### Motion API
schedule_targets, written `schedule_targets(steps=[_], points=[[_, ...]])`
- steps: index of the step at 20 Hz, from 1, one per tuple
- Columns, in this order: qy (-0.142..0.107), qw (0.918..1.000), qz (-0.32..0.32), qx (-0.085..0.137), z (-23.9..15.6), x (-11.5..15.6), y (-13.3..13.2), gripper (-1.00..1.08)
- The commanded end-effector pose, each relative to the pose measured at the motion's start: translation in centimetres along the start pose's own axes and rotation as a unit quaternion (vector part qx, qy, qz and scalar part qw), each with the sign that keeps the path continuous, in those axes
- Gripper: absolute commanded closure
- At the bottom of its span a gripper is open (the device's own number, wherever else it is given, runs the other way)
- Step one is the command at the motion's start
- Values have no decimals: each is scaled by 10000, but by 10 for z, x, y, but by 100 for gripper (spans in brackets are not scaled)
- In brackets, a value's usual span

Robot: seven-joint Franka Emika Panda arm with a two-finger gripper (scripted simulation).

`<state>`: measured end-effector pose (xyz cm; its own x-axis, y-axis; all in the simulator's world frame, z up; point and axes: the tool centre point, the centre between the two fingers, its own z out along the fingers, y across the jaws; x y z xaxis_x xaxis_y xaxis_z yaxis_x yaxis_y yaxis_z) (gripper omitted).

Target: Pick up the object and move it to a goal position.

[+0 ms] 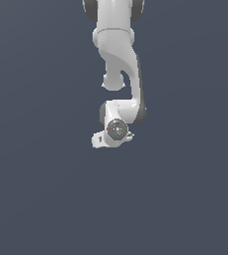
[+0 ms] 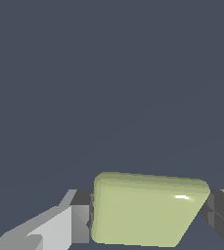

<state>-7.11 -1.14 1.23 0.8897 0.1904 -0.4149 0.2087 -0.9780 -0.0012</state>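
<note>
In the wrist view the pale yellow-green cube [image 2: 147, 210] sits between my two dark finger pads [image 2: 80, 222]. Both pads touch its sides, so my gripper [image 2: 150, 220] is shut on the cube. Only plain dark floor shows beyond the cube, and I cannot tell whether it rests on the floor or hangs above it. In the exterior view the white arm reaches down from the top edge and the gripper [image 1: 112, 137] points away from the camera. The hand hides the cube there.
The plain dark grey-blue floor [image 1: 185, 199] fills both views. Nothing else shows besides the arm's links [image 1: 116, 45] at the top centre of the exterior view.
</note>
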Motion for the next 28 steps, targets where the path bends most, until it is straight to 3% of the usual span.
schedule_targets(steps=[1, 9, 16, 22, 28], points=[[-46, 10000, -33, 14, 7, -1, -4, 108], [-46, 10000, -33, 14, 7, -1, -4, 108], [135, 9999, -3, -19, -3, 6, 1, 108], [504, 9987, -49, -72, -12, 21, 0, 108], [1116, 9935, -125, -160, -29, 46, -3, 108]])
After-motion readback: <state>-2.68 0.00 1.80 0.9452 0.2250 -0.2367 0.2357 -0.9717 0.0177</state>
